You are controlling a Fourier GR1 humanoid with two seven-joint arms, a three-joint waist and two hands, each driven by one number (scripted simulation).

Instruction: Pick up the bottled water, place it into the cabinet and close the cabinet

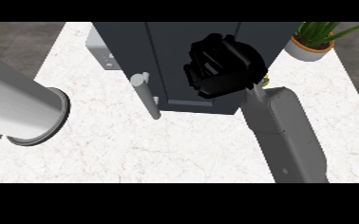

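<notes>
Black right hand [223,69] sits against the dark cabinet [175,61] front, upper centre, above the white marble table [140,147]; wide or clenched, I cannot tell. The bottled water is hidden from sight. A grey left forearm [28,109] crosses the left edge.

cabinet: dark cabinet [168,42] stands on the white marbled surface [175,147], upper middle of your view.
handle: grey handle [148,97], a bar at the cabinet's left front.
right robot hand [224,69]: black, overlapping the cabinet front; you cannot judge contact.
left forearm [28,111]: grey, at left edge.
potted plant [312,40]: right of the cabinet.
</notes>
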